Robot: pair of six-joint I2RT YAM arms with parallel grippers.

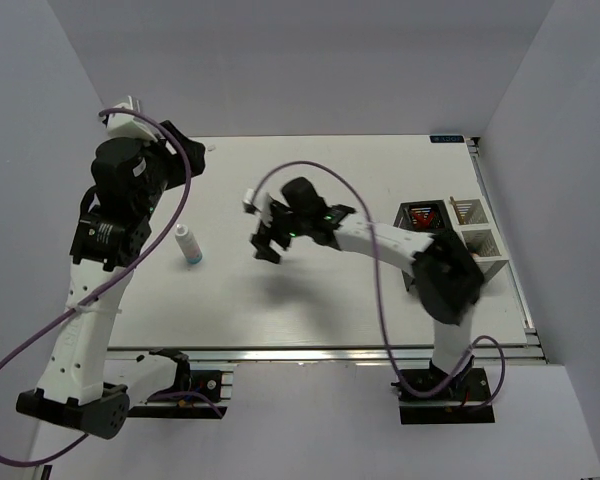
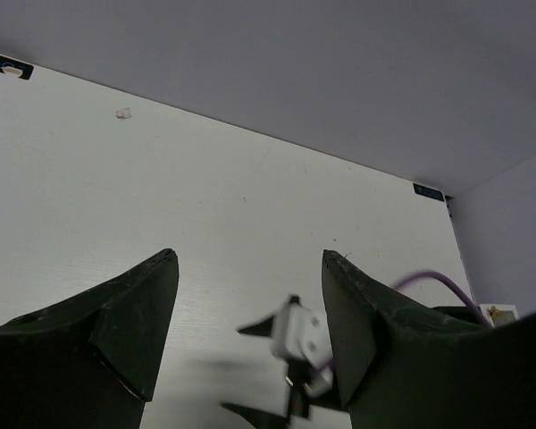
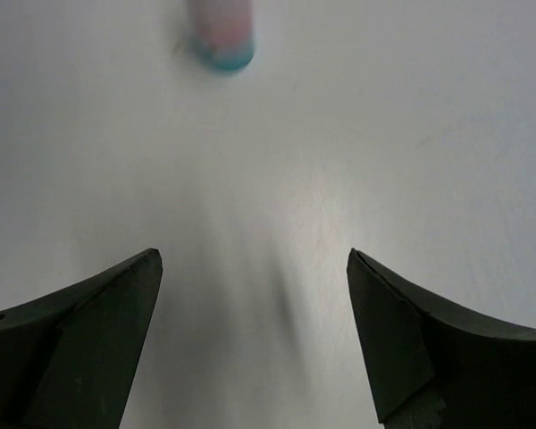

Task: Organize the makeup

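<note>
the right gripper hangs low over the middle of the worktop, pointing towards the left edge. its jaws are spread wide with nothing between them; in the right wrist view only bare white surface shows between the two dark fingers. just beyond the fingertips, apart from them, is the white bottle, blurred in that view, its teal end on the worktop. from above, the white bottle sits on the left half of the worktop, between the two arms, with its white cap towards the far edge and nothing touching it.

the left gripper is raised above the far left corner. its jaws are apart and hold nothing; between them the left wrist view shows bare worktop, and below that the right arm's wrist with its purple cable.

against the right edge of the worktop stands the compartment box, partly hidden by the right arm. its black compartment holds dark red tubes, and the white compartment beside it towards the far right corner holds tan sticks.
</note>
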